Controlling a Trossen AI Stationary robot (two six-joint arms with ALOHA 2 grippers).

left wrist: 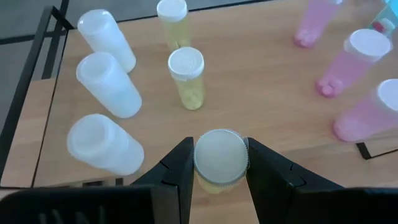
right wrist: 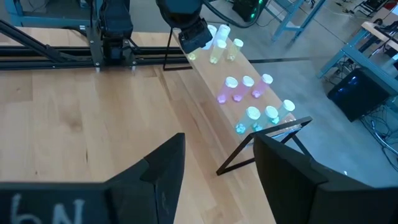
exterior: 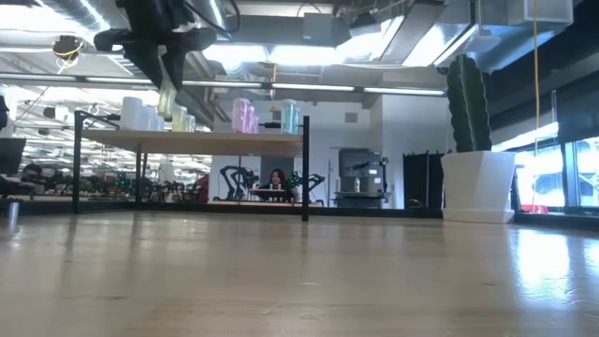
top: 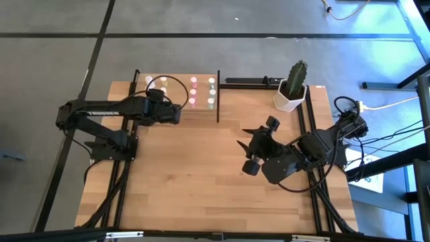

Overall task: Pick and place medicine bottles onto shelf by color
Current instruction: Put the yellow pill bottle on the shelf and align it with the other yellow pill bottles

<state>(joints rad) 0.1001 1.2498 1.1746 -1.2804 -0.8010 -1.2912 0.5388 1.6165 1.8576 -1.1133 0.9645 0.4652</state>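
The left gripper (left wrist: 220, 163) is held over the shelf (left wrist: 261, 81), and a pale yellow bottle (left wrist: 221, 158) is squeezed between its two dark fingers (left wrist: 177, 171). Only the round cap of this bottle is seen from above, right between the fingers. In the low view the bottle is seen hanging above the shelf board, not yet set down. Two more yellow bottles (left wrist: 186, 78) are stood on the shelf just ahead of the held one. Three white bottles (left wrist: 109, 84) are lined up on one side, and pink bottles (left wrist: 364, 53) are stood on the other side. The right gripper (top: 257, 146) is kept over the middle of the table (top: 188, 181), well apart from the shelf, with its fingers spread and nothing between them.
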